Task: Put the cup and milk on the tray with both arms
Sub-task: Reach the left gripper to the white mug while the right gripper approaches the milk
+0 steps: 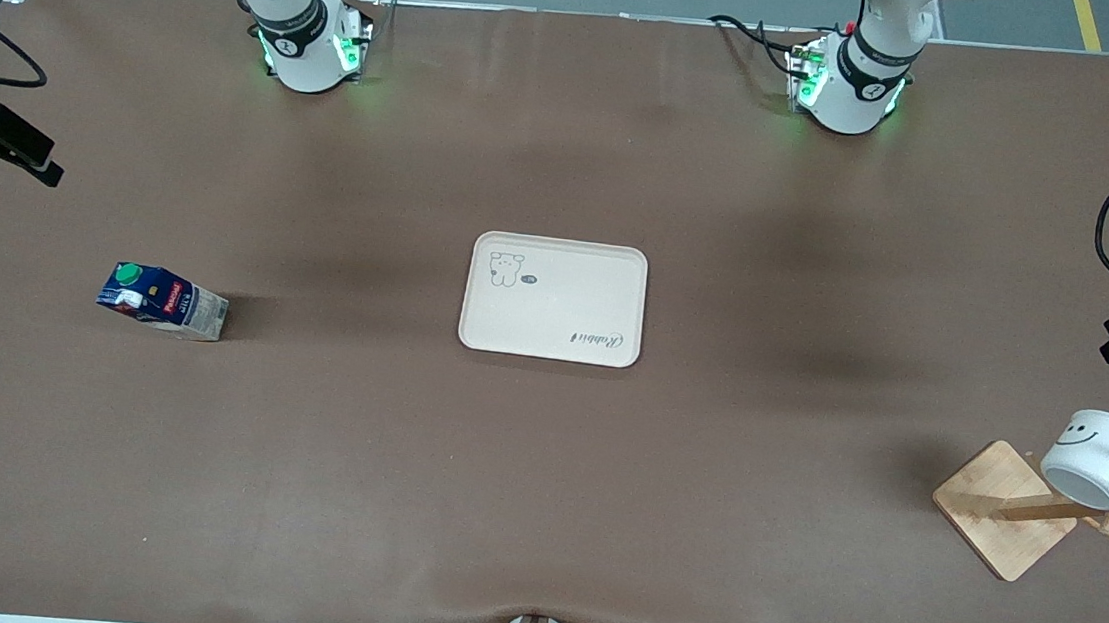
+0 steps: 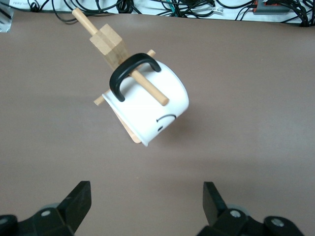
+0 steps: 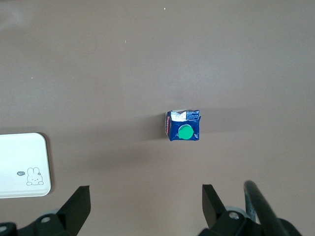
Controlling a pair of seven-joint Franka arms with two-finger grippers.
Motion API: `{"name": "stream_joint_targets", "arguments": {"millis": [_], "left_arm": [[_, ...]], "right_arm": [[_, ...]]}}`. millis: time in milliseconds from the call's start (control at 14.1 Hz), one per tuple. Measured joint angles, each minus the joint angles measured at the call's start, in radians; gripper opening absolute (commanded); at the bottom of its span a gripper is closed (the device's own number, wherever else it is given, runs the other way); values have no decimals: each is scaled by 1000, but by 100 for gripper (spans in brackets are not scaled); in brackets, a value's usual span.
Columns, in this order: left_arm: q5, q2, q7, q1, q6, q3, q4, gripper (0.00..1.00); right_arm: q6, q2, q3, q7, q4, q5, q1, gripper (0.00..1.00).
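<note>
— Cup (image 1: 1099, 459): hung by handle on wooden rack (image 1: 1007, 509), left arm's end of counter (image 1: 537, 511). Milk (image 1: 162, 300): upright, right arm's end. Tray (image 1: 554, 299): central, bare.
— Left pincer (image 2: 146, 199): spread wide, empty, above cup. Right pincer (image 3: 145, 199): spread wide, empty, above milk.

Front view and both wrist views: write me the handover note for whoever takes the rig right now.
Left gripper: open, holds nothing, up over bare table short of the cup.
Right gripper: open, holds nothing, up over bare table short of the milk.
Cup: hangs by its handle on a peg of the wooden rack at the left arm's end of the table.
Milk: stands upright at the right arm's end.
Tray: mid-table, nothing on it.
Done: nothing placed.
Left: pick up the cup and the milk, and set both on the tray.
</note>
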Motion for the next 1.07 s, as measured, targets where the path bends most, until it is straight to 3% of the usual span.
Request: {"name": "stream_joint_targets", "arguments": {"millis": [284,639,1066], "left_arm": [[-164,77,177,40,153,0,-26,100],[-270,183,292,39,320,-7,-33,100],[-320,218,304,34,377,-32,-27,74]], "right_arm": [[0,0,0,0,0,0,0,100],[1,0,0,0,0,0,0,100],[9,29,-2,0,-1,0,0,100]]}}
